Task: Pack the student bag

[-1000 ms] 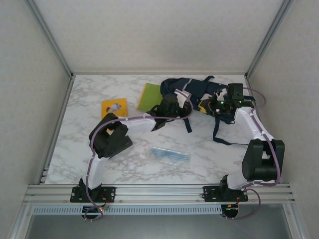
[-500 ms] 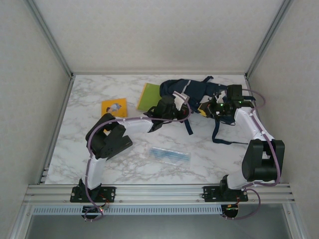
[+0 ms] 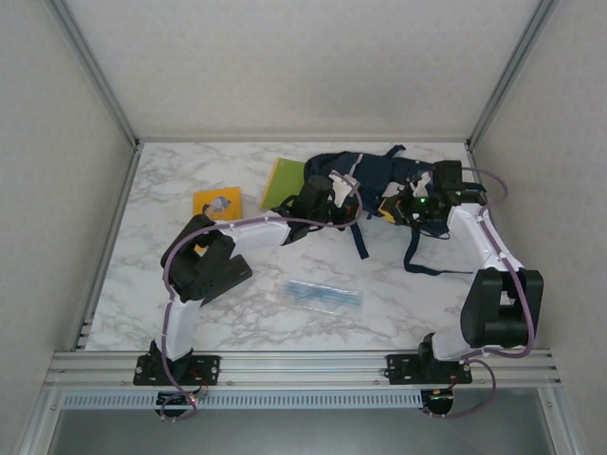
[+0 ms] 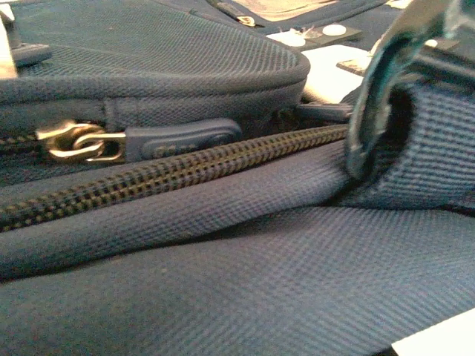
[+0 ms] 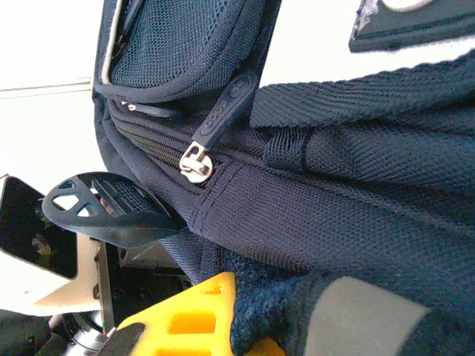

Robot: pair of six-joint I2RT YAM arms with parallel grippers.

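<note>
**Closed fingers are pressing at the student bag from both sides**

The student bag (image 3: 365, 171) is lying slumped at the far side of the marble bench (image 3: 237, 313), between the two sets of fingers. The left fingers (image 3: 340, 188) are sitting closed against the bag's left edge; whether they are pinching anything, I cannot tell. Just ahead of them, in the left wrist view, a brass zip slider (image 4: 74, 141) with a navy rubber pull (image 4: 182, 137) is resting above a closed run of zip teeth. The right fingers (image 3: 391, 205) are clamping a fold of the bag's navy cloth at its right side. A green book (image 3: 283, 183) is lying just left of the left fingers, and an orange book (image 3: 216, 203) farther left. A clear packet (image 3: 324, 296) is lying well back from both sets of fingers, toward the arm bases.
</note>
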